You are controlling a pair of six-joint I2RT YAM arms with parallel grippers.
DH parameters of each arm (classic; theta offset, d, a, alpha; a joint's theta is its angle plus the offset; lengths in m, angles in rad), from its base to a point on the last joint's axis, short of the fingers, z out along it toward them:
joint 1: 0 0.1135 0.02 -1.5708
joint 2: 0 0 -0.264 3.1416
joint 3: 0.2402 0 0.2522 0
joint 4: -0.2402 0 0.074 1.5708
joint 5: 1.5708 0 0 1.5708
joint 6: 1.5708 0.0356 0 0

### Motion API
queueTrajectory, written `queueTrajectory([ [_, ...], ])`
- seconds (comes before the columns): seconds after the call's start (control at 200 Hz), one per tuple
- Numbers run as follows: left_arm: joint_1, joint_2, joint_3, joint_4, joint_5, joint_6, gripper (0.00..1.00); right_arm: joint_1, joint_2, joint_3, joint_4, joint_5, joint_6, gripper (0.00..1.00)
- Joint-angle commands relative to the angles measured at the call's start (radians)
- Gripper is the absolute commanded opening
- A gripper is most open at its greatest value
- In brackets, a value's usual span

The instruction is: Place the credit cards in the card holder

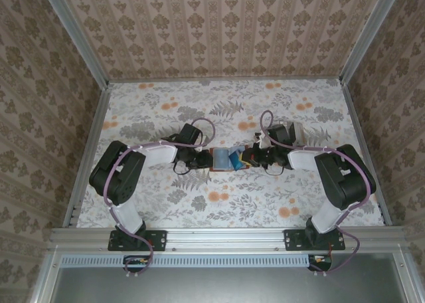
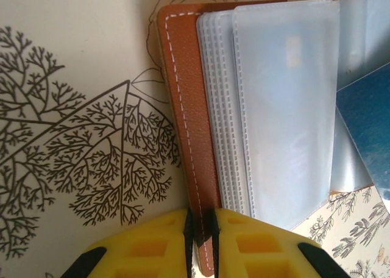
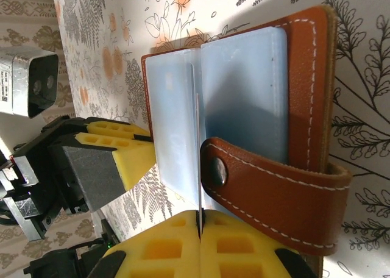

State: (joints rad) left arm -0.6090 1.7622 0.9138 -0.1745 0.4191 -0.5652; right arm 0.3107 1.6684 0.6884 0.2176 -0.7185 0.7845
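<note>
At the middle of the flower-printed tablecloth: a small reddish-brown leather folding card holder, spread open, long axis from 9 to 3 o'clock in the top view. Inside it, a stack of milky clear plastic sleeves, fanned out from the fold.

At 9 o'clock of the holder, the left gripper: yellow fingers partly open on either side of the stitched edge of the leather cover. At 3 o'clock, the right gripper: fingers closed on one thin bluish credit card, seen edge-on as a fine line in the right wrist view. Runs from these fingers straight toward 12 o'clock in that view, long axis pointing into the fold between two sleeves. Right gripper on the 3 o'clock side, so probably a push toward 9 o'clock in the top view.

Across the near cover, a brown strap with a metal snap, just beside the card's line and perhaps in its way.

Hard to tell the pocket mouth met by the leading edge. In the left wrist view, blue face cut off by the frame at 3 o'clock. Not possible to judge any further cards behind the cloudy plastic.
</note>
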Motion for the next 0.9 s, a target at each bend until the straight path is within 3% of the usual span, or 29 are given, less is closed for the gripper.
queueTrajectory([
  [0.0, -0.011, -0.009, -0.026, -0.040, 0.001, -0.023, 0.17, -0.004, -0.036, -0.015, 0.051, -0.010, -0.038, 0.00],
  [0.895, 0.012, 0.004, -0.003, -0.095, -0.035, 0.001, 0.12, -0.005, 0.151, 0.049, 0.146, -0.057, -0.070, 0.00],
])
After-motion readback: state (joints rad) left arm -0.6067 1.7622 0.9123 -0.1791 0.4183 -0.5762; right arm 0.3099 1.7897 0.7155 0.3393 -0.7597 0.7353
